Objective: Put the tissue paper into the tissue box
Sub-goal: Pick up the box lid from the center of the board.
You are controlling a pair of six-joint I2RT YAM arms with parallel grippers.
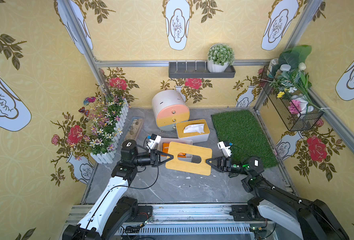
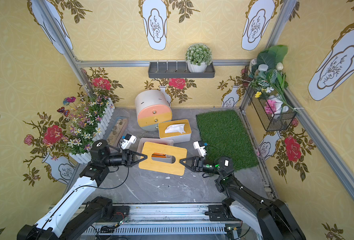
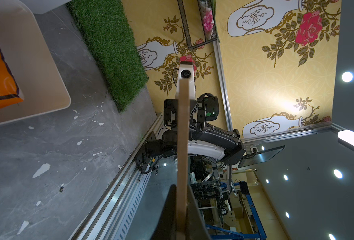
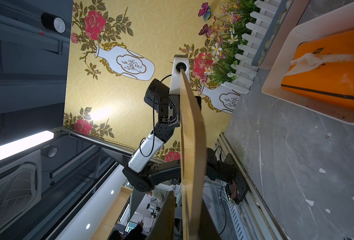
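A wooden lid (image 1: pixel 184 166) (image 2: pixel 161 168) with an oval slot hangs over the open white tissue box (image 1: pixel 178 139) (image 4: pixel 275 62). In the box lies an orange tissue pack (image 1: pixel 165 150) (image 4: pixel 327 74), with tissue paper (image 4: pixel 309 60) sticking out of its top. My left gripper (image 1: pixel 170 157) (image 3: pixel 181 187) is shut on the lid's left edge (image 3: pixel 183 135). My right gripper (image 1: pixel 208 161) (image 4: pixel 187 195) straddles the lid's right edge (image 4: pixel 192 135). A thin gap shows beside one finger.
A second tissue box (image 1: pixel 192 131) with its lid on and white tissue poking out stands behind. A round drawer cabinet (image 1: pixel 169 110) is at the back, a grass mat (image 1: pixel 242 137) at right, and a flower fence (image 1: pixel 107 128) and stone tray (image 1: pixel 134 128) at left.
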